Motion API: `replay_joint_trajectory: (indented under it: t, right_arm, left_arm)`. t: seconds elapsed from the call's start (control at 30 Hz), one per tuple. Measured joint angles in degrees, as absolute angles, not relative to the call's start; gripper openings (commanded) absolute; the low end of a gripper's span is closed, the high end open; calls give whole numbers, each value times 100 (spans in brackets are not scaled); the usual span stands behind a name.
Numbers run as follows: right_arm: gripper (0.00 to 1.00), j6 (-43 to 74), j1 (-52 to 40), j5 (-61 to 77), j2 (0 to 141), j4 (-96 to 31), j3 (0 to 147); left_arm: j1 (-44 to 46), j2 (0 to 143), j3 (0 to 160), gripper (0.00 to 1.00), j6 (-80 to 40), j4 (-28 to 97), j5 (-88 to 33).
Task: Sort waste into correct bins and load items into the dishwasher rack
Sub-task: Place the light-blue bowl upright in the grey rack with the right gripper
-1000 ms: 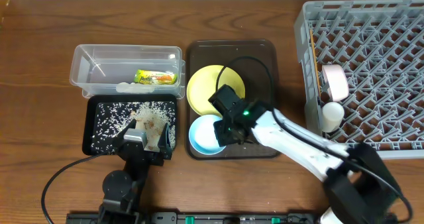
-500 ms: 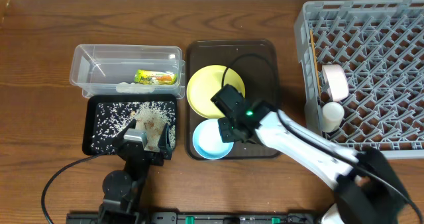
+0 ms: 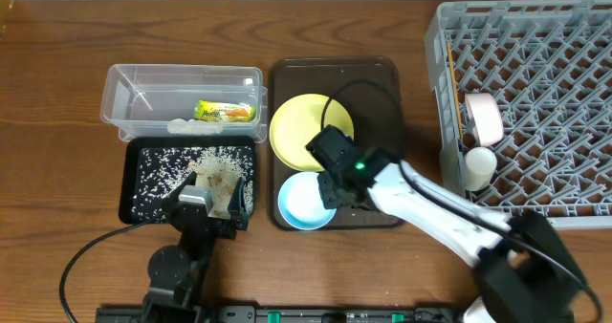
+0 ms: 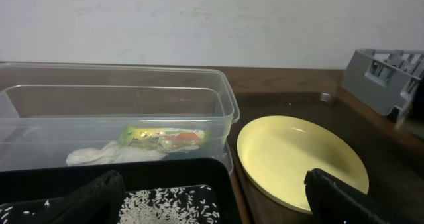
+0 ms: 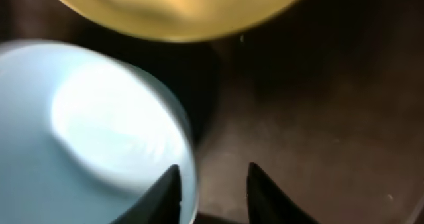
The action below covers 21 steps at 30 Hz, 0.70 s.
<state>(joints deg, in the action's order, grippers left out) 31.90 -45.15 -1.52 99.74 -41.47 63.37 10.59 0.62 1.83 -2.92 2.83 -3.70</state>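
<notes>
The light blue bowl [image 3: 299,204] [image 5: 99,131] and the yellow plate [image 3: 296,127] [image 4: 298,151] [image 5: 179,8] sit on the dark brown tray [image 3: 378,94]. My right gripper [image 3: 333,195] [image 5: 213,174] is closing. It straddles the bowl's right rim, one finger inside and one outside. My left gripper [image 3: 212,189] [image 4: 215,197] is wide open and empty above the black tray [image 3: 131,184] [image 4: 132,171], which holds rice [image 3: 167,170] [image 4: 165,201]. The clear tub [image 3: 182,79] [image 4: 99,105] holds the wrapper [image 3: 225,111] [image 4: 162,136] and the white scrap [image 3: 186,125] [image 4: 99,156].
The grey rack [image 3: 535,94] [image 4: 384,71] stands at the right. It holds the pinkish-white bowl [image 3: 485,118], a white cup-like item [image 3: 480,162] and the chopsticks [image 3: 452,70] along its left side. The right arm's cable loops over the brown tray.
My right gripper has shifted slightly toward the front right, and the blue bowl has slid a little with it. The left arm has not moved.
</notes>
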Motion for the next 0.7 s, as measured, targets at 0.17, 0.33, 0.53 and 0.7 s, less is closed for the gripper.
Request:
replay_joint_trajectory:
  t: [0.17, 0.33, 0.53, 0.7]
  right_arm:
    - [1, 3326, -4519, 40, 10232, -4104, 6342]
    - [1, 3326, -4407, -14, 10040, -4353, 6333]
    - [1, 3260, -3922, -1474, 8722, -4895, 6287]
    - [1, 3197, -3142, -3597, 7448, -4703, 6289]
  left_arm:
    - [1059, 62, 183, 89, -290, 283, -373]
    - [1059, 62, 183, 89, -292, 283, -370]
    - [1059, 62, 183, 89, -292, 283, -370]
    - [1059, 62, 183, 89, -292, 283, -370]
